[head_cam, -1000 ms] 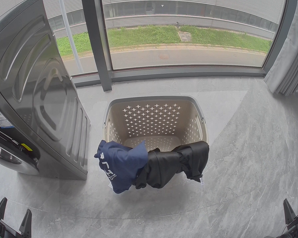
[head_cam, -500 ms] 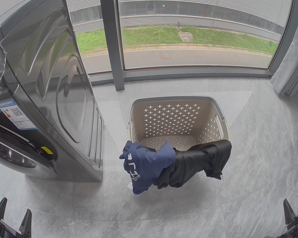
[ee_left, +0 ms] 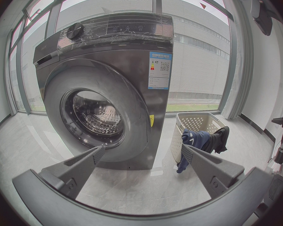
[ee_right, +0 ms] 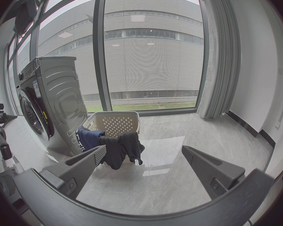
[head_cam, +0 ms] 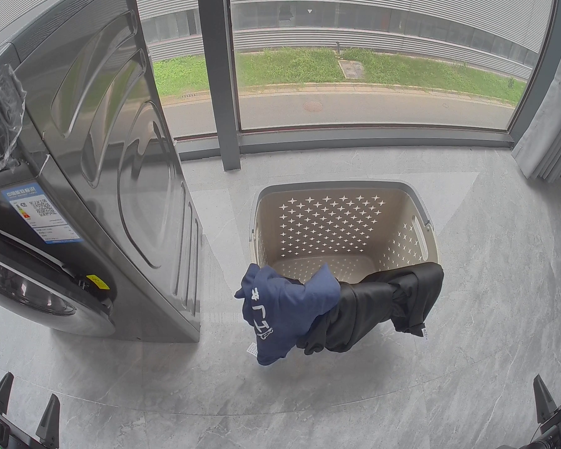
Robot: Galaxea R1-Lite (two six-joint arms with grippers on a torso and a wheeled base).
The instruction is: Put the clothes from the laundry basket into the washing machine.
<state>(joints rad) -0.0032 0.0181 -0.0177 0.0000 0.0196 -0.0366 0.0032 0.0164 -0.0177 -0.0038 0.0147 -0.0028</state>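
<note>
Everything in the head view is sitting farther to the right than a second ago, machine and basket alike, so the camera is turning toward the left and the things themselves are not moving; both arms are keeping their low places at the near corners. The washing machine (head_cam: 93, 176) is standing on the floor at the left, its round front facing the robot's left side. The laundry basket (head_cam: 340, 184) is resting just beside it, ahead and a little right of centre. A black garment (head_cam: 380, 304) and a blue garment (head_cam: 287, 310) are hanging over the basket's near rim, touching each other, their line running left to right, the blue one at the machine's end. The left gripper (head_cam: 30, 394) and the right gripper (head_cam: 556, 375) are each holding their jaws wide apart with nothing between them, well short of the clothes. The black garment is probably lying nearer the right arm, the blue one about midway.
</note>
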